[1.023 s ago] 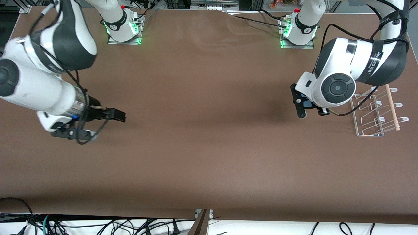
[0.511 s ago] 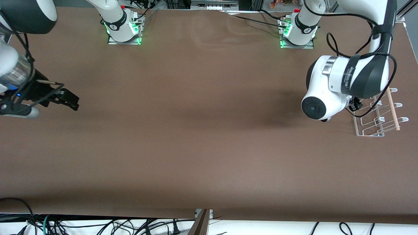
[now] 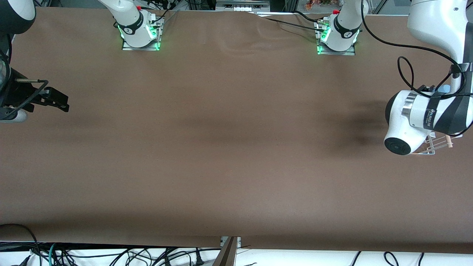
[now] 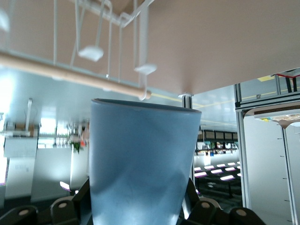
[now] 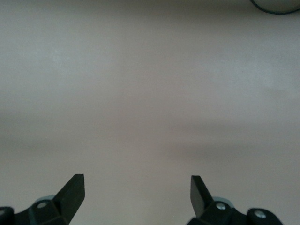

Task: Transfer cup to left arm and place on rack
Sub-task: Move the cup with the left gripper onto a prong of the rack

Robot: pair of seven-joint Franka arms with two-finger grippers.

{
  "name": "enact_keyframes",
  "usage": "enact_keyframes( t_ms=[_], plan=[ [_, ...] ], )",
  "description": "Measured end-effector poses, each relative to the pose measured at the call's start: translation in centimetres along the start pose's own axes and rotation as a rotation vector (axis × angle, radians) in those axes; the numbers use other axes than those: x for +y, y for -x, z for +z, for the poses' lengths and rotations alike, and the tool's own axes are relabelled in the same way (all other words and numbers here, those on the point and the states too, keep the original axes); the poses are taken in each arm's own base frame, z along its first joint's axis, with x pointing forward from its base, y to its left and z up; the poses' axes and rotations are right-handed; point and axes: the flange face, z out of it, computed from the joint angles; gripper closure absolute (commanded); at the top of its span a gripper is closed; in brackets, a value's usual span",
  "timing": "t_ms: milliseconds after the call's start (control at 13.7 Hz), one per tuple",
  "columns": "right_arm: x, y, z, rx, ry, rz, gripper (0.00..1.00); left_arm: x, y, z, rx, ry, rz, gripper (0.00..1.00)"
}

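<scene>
The light-blue cup [image 4: 140,164] is clamped between the black fingers [image 4: 83,194] of my left gripper [image 4: 138,199], which is shut on its lower body. In the front view only a sliver of the cup [image 3: 445,88] shows past the left arm's wrist, which hangs over the white wire rack [image 3: 433,145] and hides most of it. In the left wrist view the rack's pegs [image 4: 91,52] and its wooden dowel [image 4: 70,75] are close to the cup's rim. My right gripper [image 3: 59,101] [image 5: 136,183] is open with nothing in it, over bare table at the right arm's end.
The brown table [image 3: 229,140] runs between the two arms. Both arm bases [image 3: 138,29] [image 3: 338,33] stand along its edge farthest from the front camera. The left arm's black cable [image 3: 406,70] loops beside its wrist.
The left arm has swung with the cup from beside the rack to over it. The right arm has drawn back toward its end of the table, still open.
</scene>
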Motion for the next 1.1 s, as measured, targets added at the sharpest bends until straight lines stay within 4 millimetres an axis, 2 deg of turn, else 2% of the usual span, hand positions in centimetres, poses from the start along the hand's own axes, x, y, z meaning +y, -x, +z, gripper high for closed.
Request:
enact_keyframes(
  t_ms=[219,438,584,804,1096],
  plan=[
    [-0.4,0.5,0.2,-0.035,-0.001,-0.010,0.00,2.0,-1.7,0.6,-0.050,-0.213,-0.037,0.98],
    [-0.9,0.5,0.2,-0.041,-0.002,-0.019,0.00,6.1,-3.1,3.6,-0.083,-0.321,-0.117,0.98],
    [-0.9,0.5,0.2,-0.042,-0.002,-0.019,0.00,8.0,-4.3,5.4,-0.089,-0.373,-0.162,0.98],
    [-0.9,0.5,0.2,-0.043,-0.002,-0.019,0.00,9.0,-5.8,7.2,-0.083,-0.430,-0.199,0.97],
    [-0.9,0.5,0.2,-0.043,-0.002,-0.020,0.00,9.2,-6.4,8.2,-0.075,-0.460,-0.225,0.94]
  ],
)
